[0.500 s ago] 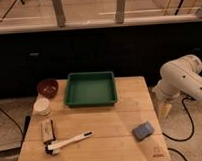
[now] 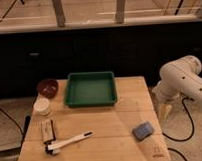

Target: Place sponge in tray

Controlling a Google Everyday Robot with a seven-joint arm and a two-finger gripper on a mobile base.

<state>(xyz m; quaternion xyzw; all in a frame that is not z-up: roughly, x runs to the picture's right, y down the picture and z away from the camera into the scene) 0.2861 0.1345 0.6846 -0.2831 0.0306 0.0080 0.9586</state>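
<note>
If you look at the near right part of the light wooden desk, you will see the small blue-grey soft sponge block. It lies flat on the wood. Its long side runs at a slant, from near-left to far-right, so it does not line up with the desk edge. Its top looks smooth and a bit pale, and its corners look soft.

The shallow square dark-green plastic tray sits at the far middle of the desk, well apart from the sponge and to its far left. Only bare wood lies between the two.

On the left side you have a small dark-red round bowl just beside the tray. A small round white pot sits near the bowl. Closer to you lies a tan block with a dark edge. A white stick-like tool with a dark end lies next to it.

Your white robot arm hangs off the right side of the desk. The gripper points down beside the right edge, near the sponge but not touching it. Its tan fingers are spread wide and hold nothing.
</note>
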